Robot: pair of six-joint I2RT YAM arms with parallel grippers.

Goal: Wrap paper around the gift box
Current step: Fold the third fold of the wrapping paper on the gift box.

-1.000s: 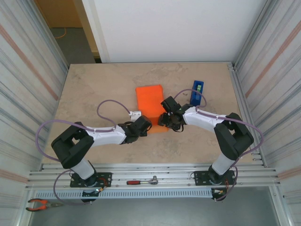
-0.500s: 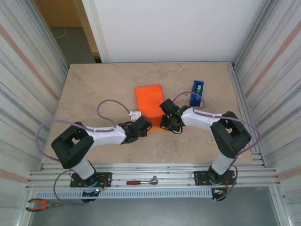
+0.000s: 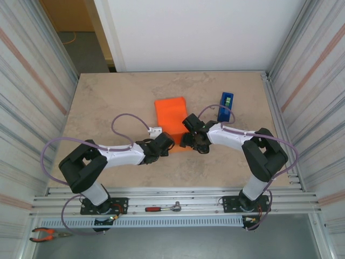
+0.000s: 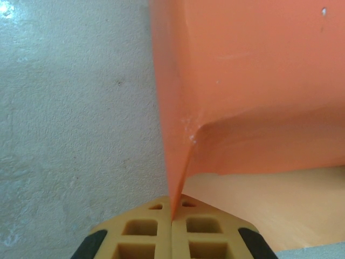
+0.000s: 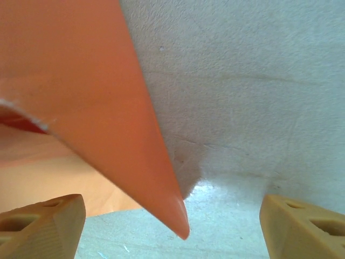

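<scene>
Pinching hard at the left, the left gripper (image 3: 163,144) has its pads pressed flat together on the edge of the paper (image 4: 242,81), which rises from between them as a taut upright fold in the left wrist view. At mid-table the gift box (image 3: 171,116) sits as a low orange block under that sheet, between the two wrists, on the table (image 3: 108,102). Set against a second ago, the block's far end has slid a touch to the left and the right wrist has drawn in against its near right corner. The right gripper (image 5: 172,221) now stands wide open and holds nothing; a pointed flap of paper hangs free between its fingers (image 5: 46,224), touching neither. I judge that this side's fold has just been let go, so the flap is loose and may spring back unless it is pressed down or taped. At the far right stands the blue tape dispenser (image 3: 226,106), well apart from the block, with a green piece at its top; whether a roll sits inside I cannot tell
</scene>
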